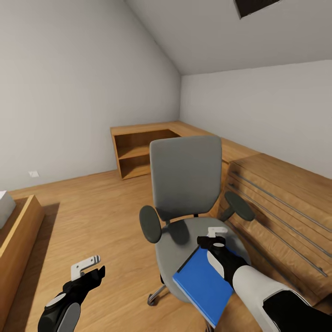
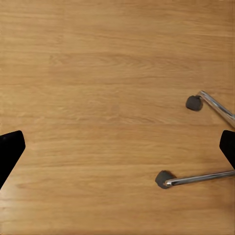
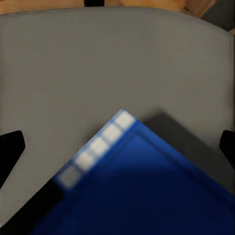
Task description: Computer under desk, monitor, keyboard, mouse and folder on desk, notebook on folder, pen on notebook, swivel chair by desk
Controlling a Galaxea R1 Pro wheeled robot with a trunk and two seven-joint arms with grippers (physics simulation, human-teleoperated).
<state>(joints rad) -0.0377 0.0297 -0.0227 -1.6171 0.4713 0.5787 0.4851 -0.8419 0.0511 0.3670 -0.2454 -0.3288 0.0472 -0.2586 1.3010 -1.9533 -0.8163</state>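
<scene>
The left end effector [image 1: 87, 269] is hanging low over the wood plank floor [image 1: 92, 216] with its fingers spread and nothing between them, just beside the chrome base [image 2: 196, 178] of the swivel chair [image 1: 186, 177]. The folder [image 1: 203, 283] is lying on the chair's grey seat, overhanging its front edge. The right end effector [image 1: 213, 236] is hovering over the folder's far corner; its fingers are standing apart, gripping nothing.

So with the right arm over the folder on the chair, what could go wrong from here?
The folder overhangs the front edge of the swivel chair's seat, so a downward push by the right gripper might tip it off onto the floor. The chair stands on castors, so contact could roll it away.
</scene>
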